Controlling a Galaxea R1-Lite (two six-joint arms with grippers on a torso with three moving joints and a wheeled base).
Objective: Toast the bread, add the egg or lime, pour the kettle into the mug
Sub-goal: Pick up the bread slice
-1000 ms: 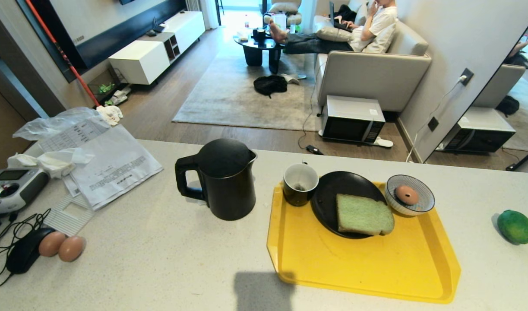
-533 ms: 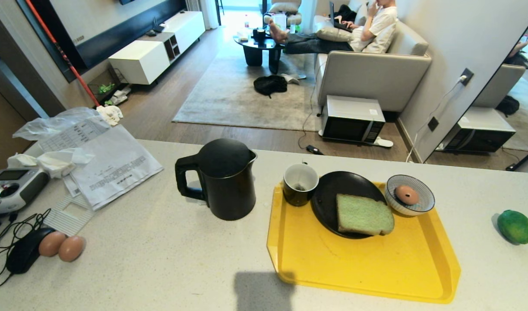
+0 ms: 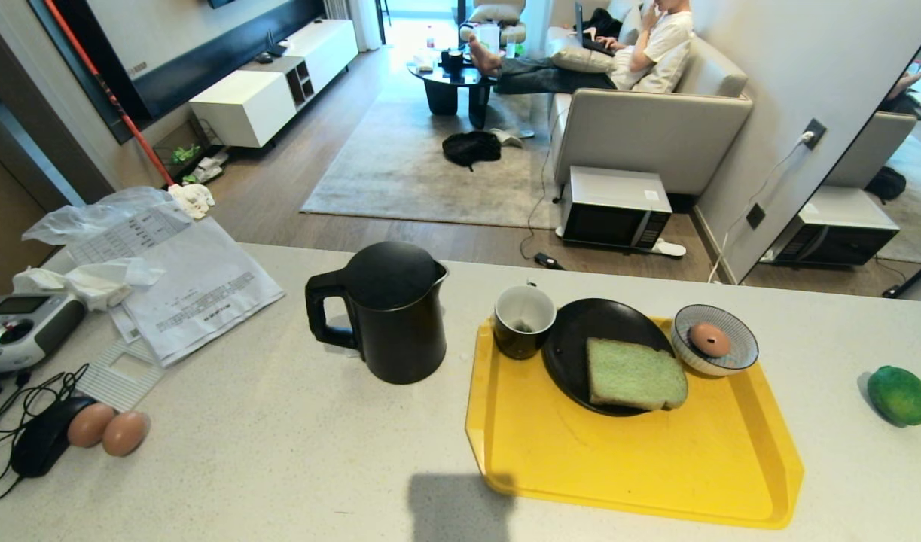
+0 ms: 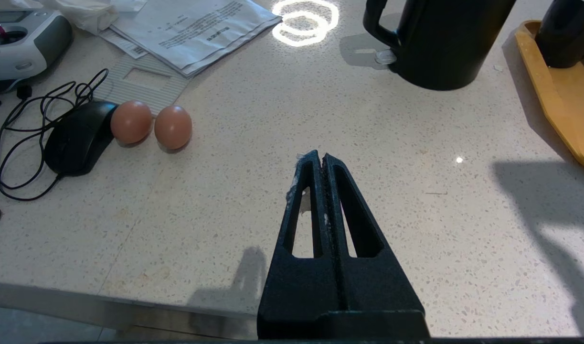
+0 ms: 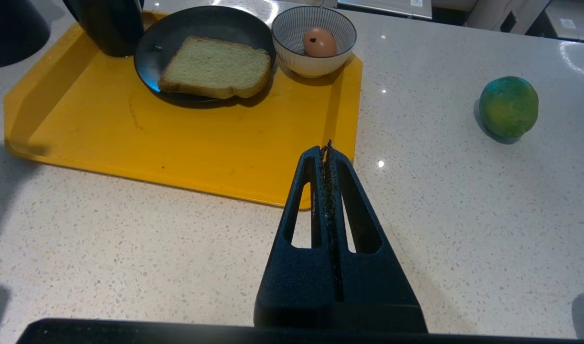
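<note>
Looks like nothing's really underway here. Both arms sit parked at the counter's near edge: left gripper pinched closed on nothing, right gripper same, empty.

Bread lies on a black plate at the back of the yellow tray. Mug is in the tray's back left corner, and a bowl with an egg in the back right. Kettle stands just left of the tray, handle pointing left. Lime is off by the counter's right edge.

No toaster that I can spot, though it may be out of shot. I'd guess the bread comes first, so the right gripper needs to open and reach across the tray.
</note>
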